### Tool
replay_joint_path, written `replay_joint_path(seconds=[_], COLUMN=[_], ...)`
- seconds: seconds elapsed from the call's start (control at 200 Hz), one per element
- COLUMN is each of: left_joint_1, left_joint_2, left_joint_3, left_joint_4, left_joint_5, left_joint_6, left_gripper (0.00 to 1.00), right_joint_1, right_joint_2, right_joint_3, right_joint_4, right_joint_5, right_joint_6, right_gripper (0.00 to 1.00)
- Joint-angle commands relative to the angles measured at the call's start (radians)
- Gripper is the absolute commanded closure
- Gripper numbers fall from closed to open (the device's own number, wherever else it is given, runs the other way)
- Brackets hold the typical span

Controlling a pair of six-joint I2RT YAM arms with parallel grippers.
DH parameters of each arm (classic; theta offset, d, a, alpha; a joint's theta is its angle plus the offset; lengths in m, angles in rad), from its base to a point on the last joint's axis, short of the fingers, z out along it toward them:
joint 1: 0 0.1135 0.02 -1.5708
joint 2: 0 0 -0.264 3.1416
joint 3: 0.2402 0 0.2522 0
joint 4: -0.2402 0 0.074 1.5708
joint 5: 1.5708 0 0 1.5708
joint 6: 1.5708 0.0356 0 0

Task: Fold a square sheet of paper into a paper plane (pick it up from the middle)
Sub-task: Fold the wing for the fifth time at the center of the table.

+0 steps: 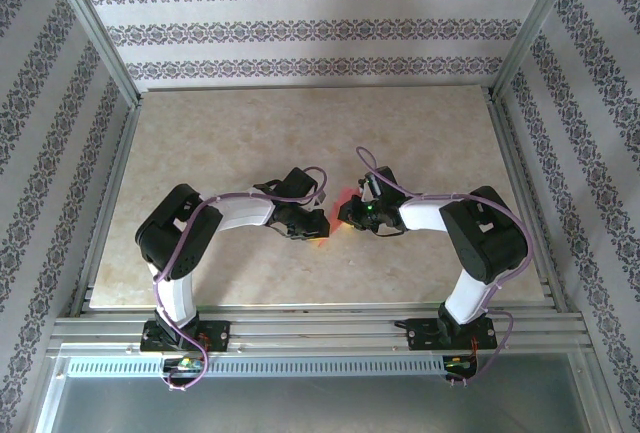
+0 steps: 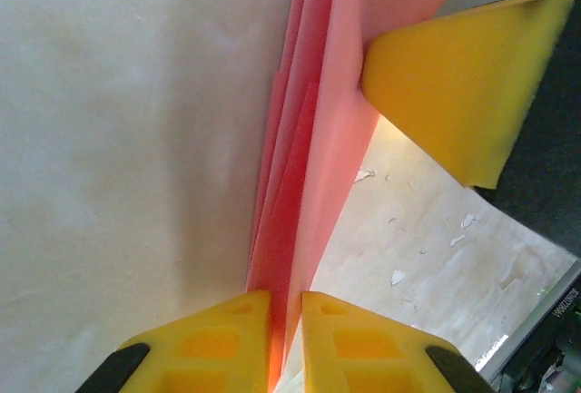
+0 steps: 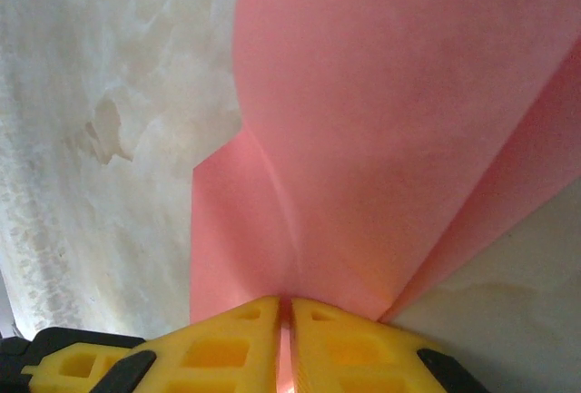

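Midway through folding, apparently: left claw [image 2: 286,307] and right claw [image 3: 289,307] each pinching layered, creased paper [image 2: 318,139] rising ahead of its tips, surface [image 2: 109,139] beyond; dart shape not yet finished.

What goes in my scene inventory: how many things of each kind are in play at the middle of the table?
pink folded paper: 1
grippers: 2, the left gripper and the right gripper, each shut on the paper
total: 3
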Motion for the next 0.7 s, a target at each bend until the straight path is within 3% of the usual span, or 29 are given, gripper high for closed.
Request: replay_joint_path(seconds=[0.0,0.415,0.585,0.695], left_joint_1=[0.012,0.014,0.023,0.028], left_joint_2=[-0.027,-0.006,-0.095,-0.175], left_joint_3=[-0.014,-0.009,0.025,0.04], left_joint_4=[-0.057,-0.08,-0.172,-0.212], left_joint_5=[-0.018,-0.033,-0.097,-0.158], left_joint_6=[0.017,0.025,0.061,0.077], left_gripper=[0.86,0.88,0.7,0.64], right_joint_1=[-0.001,0.0,0.0,0.0], right_joint_2=[0.043,0.047,0.053,0.056], right_joint_3=[0.001,0.01,0.018,0.022], right_joint_4=[-0.086,-0.095,-0.113,-0.128], right_joint_5=[0.108,0.11,0.112,0.117], right_joint_6=[-0.022,-0.022,-0.022,-0.023], right_gripper=[0.85,0.85,0.85,0.85])
